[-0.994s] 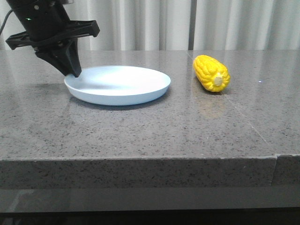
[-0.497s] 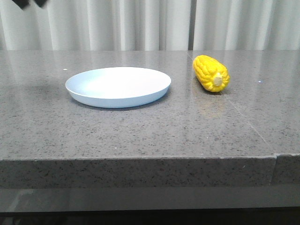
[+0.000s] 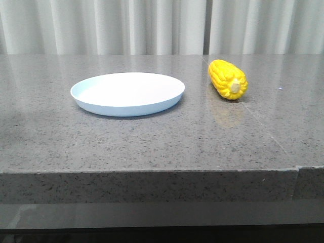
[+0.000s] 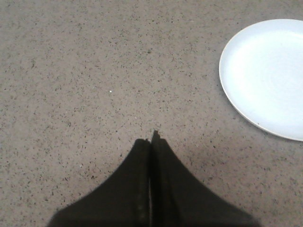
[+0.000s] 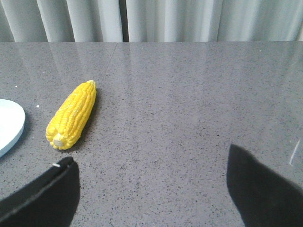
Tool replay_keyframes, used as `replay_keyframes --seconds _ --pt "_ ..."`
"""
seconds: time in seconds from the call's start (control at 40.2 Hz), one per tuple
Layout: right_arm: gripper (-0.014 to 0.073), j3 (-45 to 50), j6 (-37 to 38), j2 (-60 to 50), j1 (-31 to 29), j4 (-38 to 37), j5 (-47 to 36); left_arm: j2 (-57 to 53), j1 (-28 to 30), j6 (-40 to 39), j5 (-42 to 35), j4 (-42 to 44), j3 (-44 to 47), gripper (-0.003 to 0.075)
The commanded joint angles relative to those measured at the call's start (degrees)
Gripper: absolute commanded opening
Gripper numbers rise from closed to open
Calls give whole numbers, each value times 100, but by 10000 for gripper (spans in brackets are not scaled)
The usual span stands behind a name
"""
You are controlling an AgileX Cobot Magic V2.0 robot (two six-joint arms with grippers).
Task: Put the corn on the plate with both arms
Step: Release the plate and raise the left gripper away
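The left gripper point(image 4: 150, 139) is no longer in the front view. One second ago it stands at the left edge of the plate point(image 3: 127, 93), with its dark fingers down at the rim. Half a second ago only a small dark part of it shows at the top left corner of the front view. Now that corner shows only the curtain point(image 3: 101, 25). The dark shadow that lies inside the left part of the plate one second ago is also gone, and the plate surface is evenly pale. The soft shadow on the table point(image 3: 152, 147) left of the plate is now weaker.
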Motion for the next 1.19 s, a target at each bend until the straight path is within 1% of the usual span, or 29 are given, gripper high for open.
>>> replay_keyframes --seconds 0.0,0.124,0.224,0.398,0.572,0.671,0.845,0.92,0.994,1.094,1.168 --pt "652 -231 -63 69 -34 -9 -426 -769 -34 -75 -962 -21 640 -20" --pt "652 -231 -63 69 -34 -9 -426 -1780 -34 -75 -1647 -21 1551 -20" --pt "652 -231 -63 69 -34 -9 -426 -2634 -34 -75 -1908 1 2126 -20" --pt "652 -231 -63 69 -34 -9 -426 -4083 -34 -75 -2043 -20 2769 -20" --pt "652 -231 -63 69 -34 -9 -426 -5137 -34 -75 -2043 -20 3013 -20" --pt "652 -231 -63 69 -34 -9 -549 -5432 -34 -75 -2043 -20 3025 -20" --pt "652 -243 -63 266 -34 202 -899 -5466 -34 -75 -2043 -20 3025 -20" --pt "652 -281 -63 583 -34 299 -1118 -5466 -34 -75 -2043 -20 3025 -20" --pt "652 -441 -63 1051 -34 368 -1158 -5466 -34 -75 -2043 -20 3025 -20" --pt "652 -805 -63 1775 -30 397 -1099 -5466 -34 -75 -2043 -20 3025 -20" --pt "652 -1237 -63 2418 -9 473 -893 -5466 -34 -75 -2043 -20 3025 -20"
